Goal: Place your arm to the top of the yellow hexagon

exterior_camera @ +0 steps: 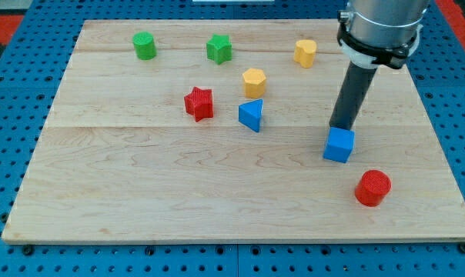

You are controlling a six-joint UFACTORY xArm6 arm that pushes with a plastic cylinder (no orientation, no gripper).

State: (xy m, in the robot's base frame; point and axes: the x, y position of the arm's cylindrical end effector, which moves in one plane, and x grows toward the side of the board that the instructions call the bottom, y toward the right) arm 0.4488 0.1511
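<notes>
Rod and blocks shared the wooden board (140, 177): my tip (341, 126), a bare rod end with no jaws to open or close, sat just above the blue cube (339, 145), touching or nearly touching its upper edge, at the view's right. The yellow hexagon (253, 81) lay well apart from it, toward the view's upper left, with the blue triangular block (251, 115) just below it and the red star (199, 103) to its lower left. Elsewhere stood a yellow block (305, 52) of unclear shape, a green star (219, 48), a green cylinder (145, 45) and a red cylinder (372, 188).
</notes>
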